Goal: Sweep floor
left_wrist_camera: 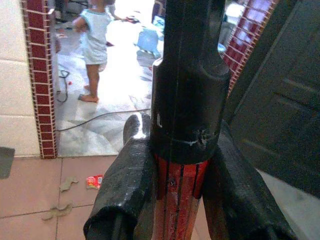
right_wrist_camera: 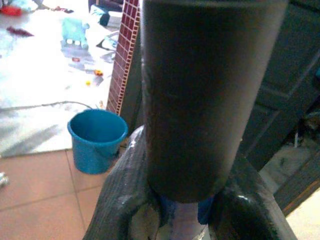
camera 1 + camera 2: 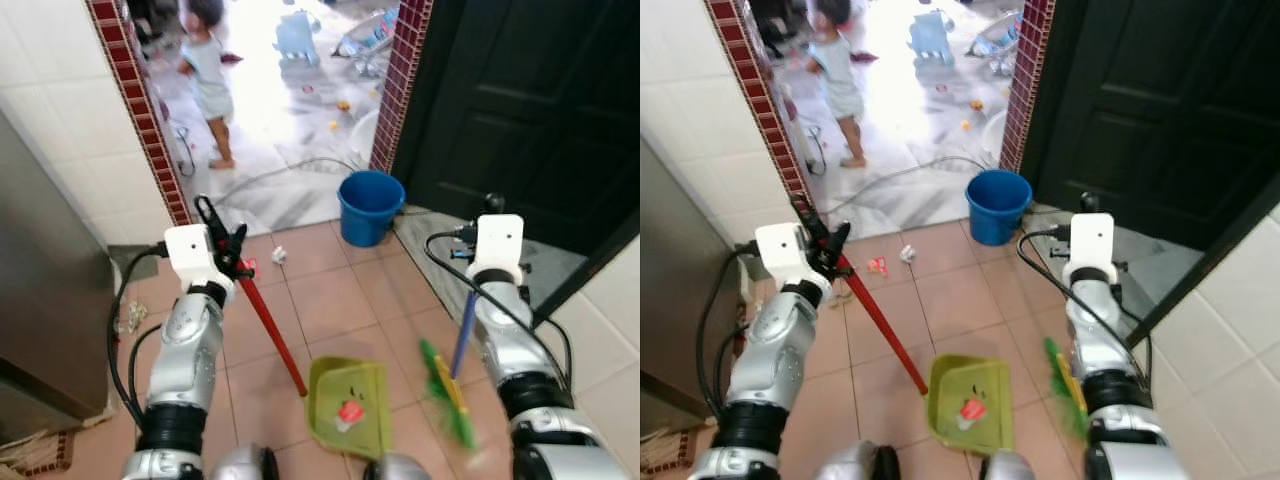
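Terracotta tiled floor (image 3: 330, 300) carries scraps, so the left end effector (image 3: 222, 245) clamps the red-handled green plastic dustpan (image 3: 350, 402) flat. Right end effector (image 3: 490, 208) clamps the blue-handled green broom (image 3: 447, 395), angled to sweep toward it.

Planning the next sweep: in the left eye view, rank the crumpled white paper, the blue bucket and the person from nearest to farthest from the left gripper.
1. Crumpled white paper: on the tiles just right of the left gripper.
2. Blue bucket: farther right, at the doorway edge.
3. Person: farthest, standing in the bright room beyond the doorway.
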### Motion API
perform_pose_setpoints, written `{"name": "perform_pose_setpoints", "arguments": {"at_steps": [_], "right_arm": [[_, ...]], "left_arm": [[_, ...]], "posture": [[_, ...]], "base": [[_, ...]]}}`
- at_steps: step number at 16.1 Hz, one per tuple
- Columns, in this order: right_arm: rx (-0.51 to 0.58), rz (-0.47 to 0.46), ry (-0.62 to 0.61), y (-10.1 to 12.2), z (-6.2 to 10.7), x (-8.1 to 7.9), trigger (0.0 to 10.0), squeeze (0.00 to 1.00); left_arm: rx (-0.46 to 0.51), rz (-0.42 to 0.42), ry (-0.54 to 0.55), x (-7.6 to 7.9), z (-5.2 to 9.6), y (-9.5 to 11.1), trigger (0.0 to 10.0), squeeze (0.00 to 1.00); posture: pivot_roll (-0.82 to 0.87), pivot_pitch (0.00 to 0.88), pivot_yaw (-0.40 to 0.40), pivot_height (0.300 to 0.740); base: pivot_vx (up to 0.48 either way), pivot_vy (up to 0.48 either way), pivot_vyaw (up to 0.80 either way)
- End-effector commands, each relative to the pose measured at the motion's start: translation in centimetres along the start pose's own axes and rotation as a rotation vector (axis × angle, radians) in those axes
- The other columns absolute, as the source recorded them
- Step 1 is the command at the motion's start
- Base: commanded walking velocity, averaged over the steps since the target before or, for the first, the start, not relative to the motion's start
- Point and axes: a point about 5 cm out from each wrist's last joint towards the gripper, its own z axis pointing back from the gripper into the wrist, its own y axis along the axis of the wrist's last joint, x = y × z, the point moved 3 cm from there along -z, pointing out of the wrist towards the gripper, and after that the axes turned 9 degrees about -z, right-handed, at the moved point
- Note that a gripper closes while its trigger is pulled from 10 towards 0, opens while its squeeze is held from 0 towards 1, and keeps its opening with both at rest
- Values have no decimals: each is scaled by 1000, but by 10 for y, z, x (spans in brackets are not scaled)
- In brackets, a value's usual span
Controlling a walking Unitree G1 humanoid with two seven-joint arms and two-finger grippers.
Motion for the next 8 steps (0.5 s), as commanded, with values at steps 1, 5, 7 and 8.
{"name": "perform_pose_setpoints", "arguments": {"at_steps": [1,5,7,8], "right_arm": [[22,41,26,10,-6,-1,10000,0],[7,42,26,9,-8,-8,10000,0],[15,20,57,8,-5,-21,10000,0],[21,16,63,9,-4,-23,10000,0]], "left_arm": [[83,12,26,-1,0,17,10000,0],[131,-49,-20,1,-1,31,10000,0],[139,-50,-19,-4,-1,36,10000,0],[137,-50,-15,-6,-1,35,10000,0]], "posture": [[-64,0,-84,740],[-41,0,-107,740],[-46,0,-53,740],[-49,0,-46,740]], "base": [[0,0,0],[0,0,0],[0,0,0],[0,0,0]]}}
